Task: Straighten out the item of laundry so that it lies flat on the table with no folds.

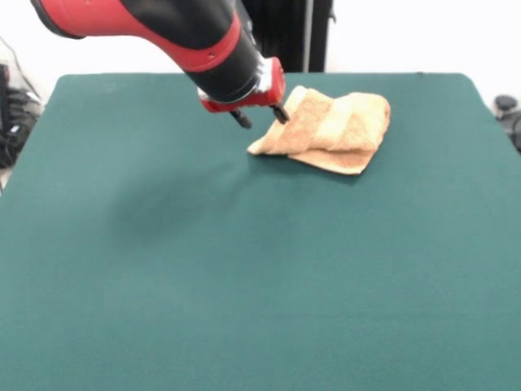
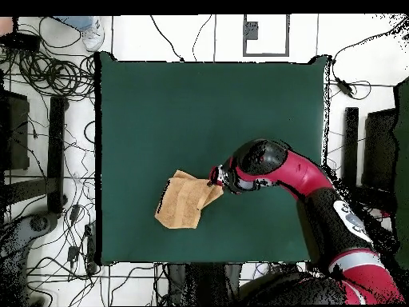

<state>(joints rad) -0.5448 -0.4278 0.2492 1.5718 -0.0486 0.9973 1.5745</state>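
Towel (image 1: pixel 332 126) lies folded; front view alone shows gripper (image 1: pixel 260 116) fingers parted beside it.

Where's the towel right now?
Front view: the folded towel lies on the table near its far edge, right of centre, with the tool at its left end.

- The folded tan-orange towel (image 2: pixel 184 202) lies on the green table (image 2: pixel 176 112), toward its left edge and the robot's side.
- The gripper (image 2: pixel 214 177) sits at the towel's upper right corner.
- Cables (image 2: pixel 48 72) litter the floor.
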